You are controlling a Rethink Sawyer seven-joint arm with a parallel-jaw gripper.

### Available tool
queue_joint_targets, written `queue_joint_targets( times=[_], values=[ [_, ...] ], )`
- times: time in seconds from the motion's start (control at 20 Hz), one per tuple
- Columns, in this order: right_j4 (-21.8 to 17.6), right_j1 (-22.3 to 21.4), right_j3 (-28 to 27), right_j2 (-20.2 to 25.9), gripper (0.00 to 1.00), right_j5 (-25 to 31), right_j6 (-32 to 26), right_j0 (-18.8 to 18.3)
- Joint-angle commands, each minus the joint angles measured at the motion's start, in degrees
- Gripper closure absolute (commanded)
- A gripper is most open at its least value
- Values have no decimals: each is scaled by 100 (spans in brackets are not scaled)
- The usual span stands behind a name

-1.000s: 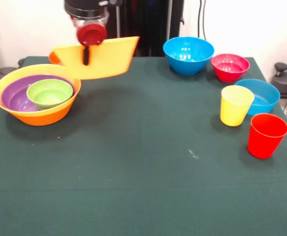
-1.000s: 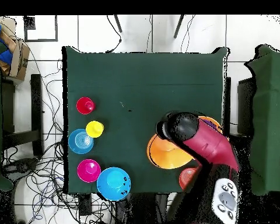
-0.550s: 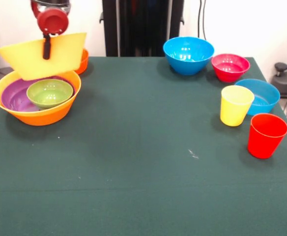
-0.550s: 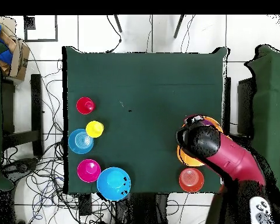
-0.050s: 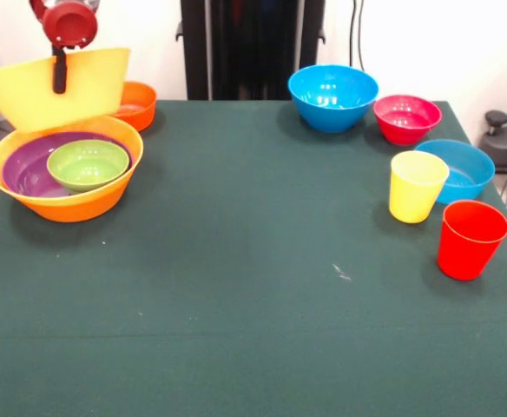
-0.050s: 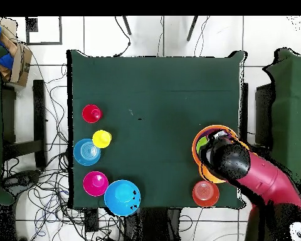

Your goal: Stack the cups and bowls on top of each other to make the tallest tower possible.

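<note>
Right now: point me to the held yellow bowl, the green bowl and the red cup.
held yellow bowl (image 5: 49,94), front view, on its outer wall.
green bowl (image 5: 88,165), front view, on its inside.
red cup (image 5: 469,242), front view, on its side wall.

The bench (image 5: 253,287) is covered with dark green cloth that looks matt and soft. The big yellow bowl (image 5: 58,87) held just under the gripper (image 5: 60,74) is smooth, shiny plastic. Below the gripper, the orange bowl (image 5: 62,201), purple bowl (image 5: 23,169) and green bowl (image 5: 87,165) are glossy plastic too. Far from the gripper, the 2 blue bowls (image 5: 332,97) shine with bright spots, and the yellow cup (image 5: 417,187) and red cup (image 5: 470,239) look smooth.
</note>
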Motion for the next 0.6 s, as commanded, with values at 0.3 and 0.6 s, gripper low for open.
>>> queue_joint_targets(
  times=[0.3,0.6],
  values=[
    [-1059,-62,177,954,100,-66,-896,-1],
    [-1202,-60,264,1012,100,-242,-666,-72]
  ],
)
